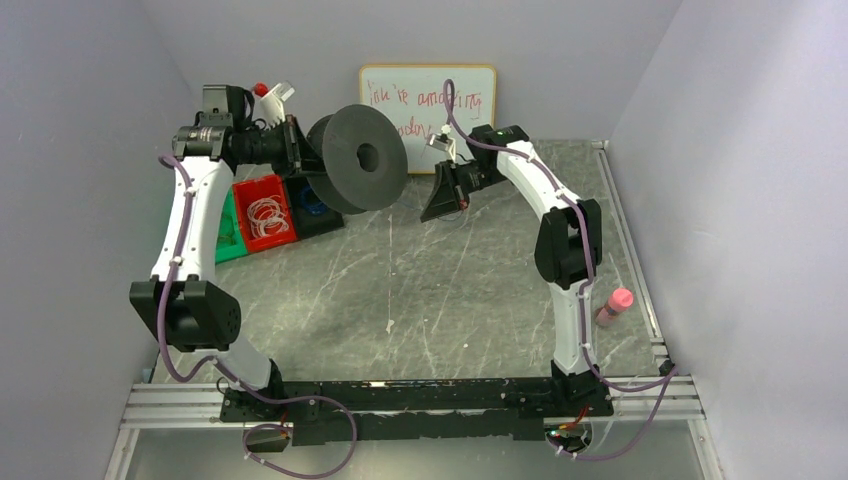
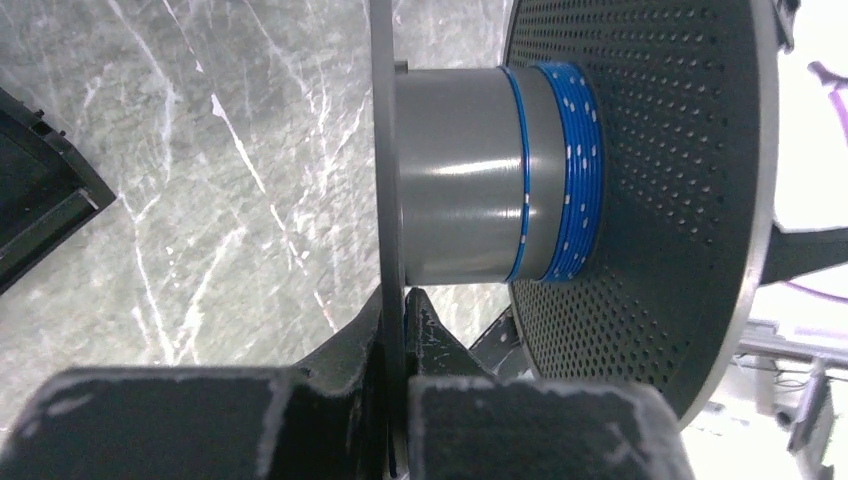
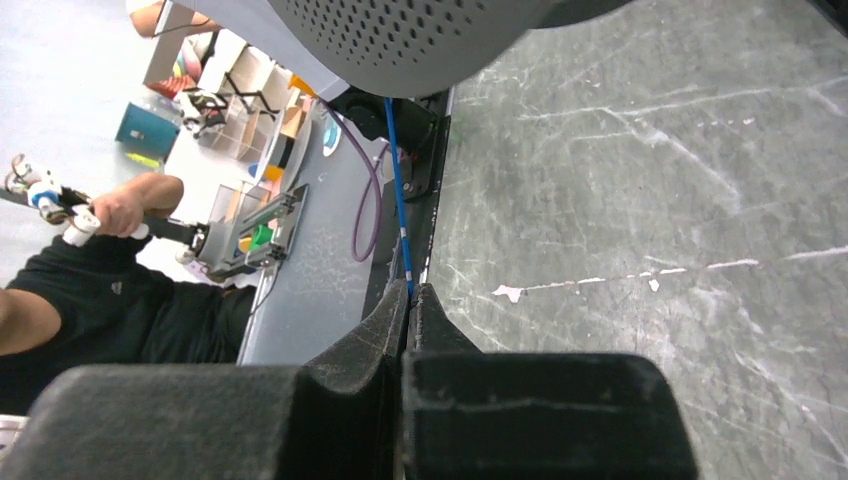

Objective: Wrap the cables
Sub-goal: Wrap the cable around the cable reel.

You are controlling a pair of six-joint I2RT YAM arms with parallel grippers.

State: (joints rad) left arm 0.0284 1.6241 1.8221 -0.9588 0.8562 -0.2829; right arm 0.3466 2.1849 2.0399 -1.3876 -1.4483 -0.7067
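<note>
Open tabletop at centre, big spool blocking back left, low red bin beside it, pink bottle by right edge

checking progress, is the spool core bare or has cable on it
Partly wound: a narrow band of blue cable sits against the perforated flange of the spool; most of its grey core is bare.

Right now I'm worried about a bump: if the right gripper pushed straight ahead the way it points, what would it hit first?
Probably the perforated flange of the spool: the blue cable pinched in the right gripper leads straight to it. How near is unclear.
</note>
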